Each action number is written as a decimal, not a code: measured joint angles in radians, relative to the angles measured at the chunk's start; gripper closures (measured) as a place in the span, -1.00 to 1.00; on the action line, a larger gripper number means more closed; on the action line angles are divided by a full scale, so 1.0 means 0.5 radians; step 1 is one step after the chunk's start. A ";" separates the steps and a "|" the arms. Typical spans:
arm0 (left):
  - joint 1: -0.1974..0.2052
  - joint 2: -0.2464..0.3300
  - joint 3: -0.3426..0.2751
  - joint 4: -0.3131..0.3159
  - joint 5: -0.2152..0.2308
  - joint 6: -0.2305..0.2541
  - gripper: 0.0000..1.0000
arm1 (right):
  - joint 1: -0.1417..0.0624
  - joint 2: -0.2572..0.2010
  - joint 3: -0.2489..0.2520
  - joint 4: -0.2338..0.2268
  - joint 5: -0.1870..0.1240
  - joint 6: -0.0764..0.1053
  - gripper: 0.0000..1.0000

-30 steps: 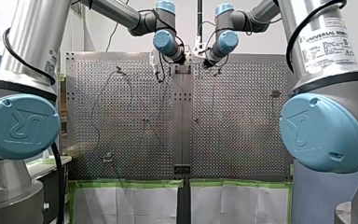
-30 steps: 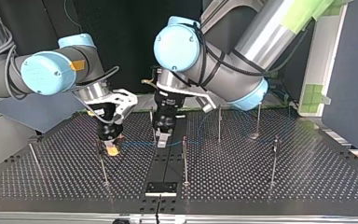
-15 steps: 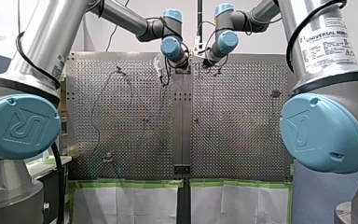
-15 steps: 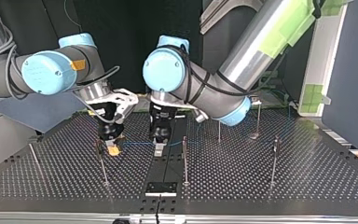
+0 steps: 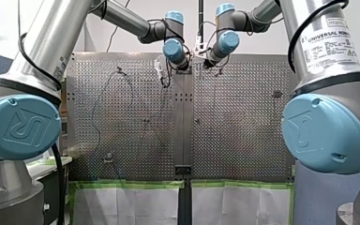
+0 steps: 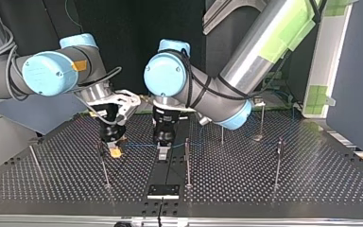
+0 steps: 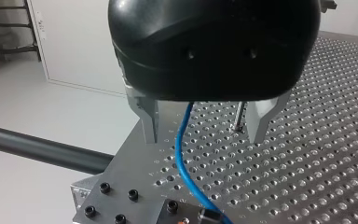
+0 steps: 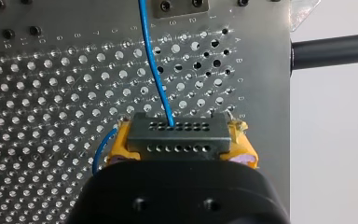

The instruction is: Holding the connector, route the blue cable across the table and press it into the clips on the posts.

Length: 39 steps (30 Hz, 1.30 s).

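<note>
Blue cable (image 8: 156, 70) runs from the connector (image 8: 178, 135), clamped between the yellow pads (image 8: 115, 148) of my right gripper (image 8: 179, 144), through my left gripper (image 7: 205, 128), whose metal fingers (image 7: 149, 123) stand open around it. It spans low over the perforated table (image 6: 264, 189) among the posts (image 6: 187, 158). Pressing into the clips appears mostly ahead, as they are too small to make out.
</note>
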<state>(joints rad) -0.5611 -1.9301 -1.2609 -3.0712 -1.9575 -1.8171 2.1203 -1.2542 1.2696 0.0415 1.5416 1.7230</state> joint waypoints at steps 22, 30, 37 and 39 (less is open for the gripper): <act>-0.052 0.000 -0.021 -0.049 -0.130 0.019 1.00 | -0.006 0.001 0.042 -0.001 0.001 0.001 1.00; -0.171 0.000 -0.148 -0.006 -0.271 0.027 1.00 | -0.012 0.000 0.171 -0.003 0.003 0.000 1.00; -0.182 -0.002 -0.270 0.111 -0.322 0.004 1.00 | -0.002 -0.001 0.255 -0.005 0.003 -0.011 1.00; -0.174 -0.010 -0.301 0.142 -0.307 -0.004 1.00 | 0.000 -0.002 0.289 -0.007 0.004 -0.018 1.00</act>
<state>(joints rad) -0.6480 -1.9352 -1.4112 -3.0003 -2.1109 -1.8190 2.1203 -1.2554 1.4143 0.0379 1.5438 1.7137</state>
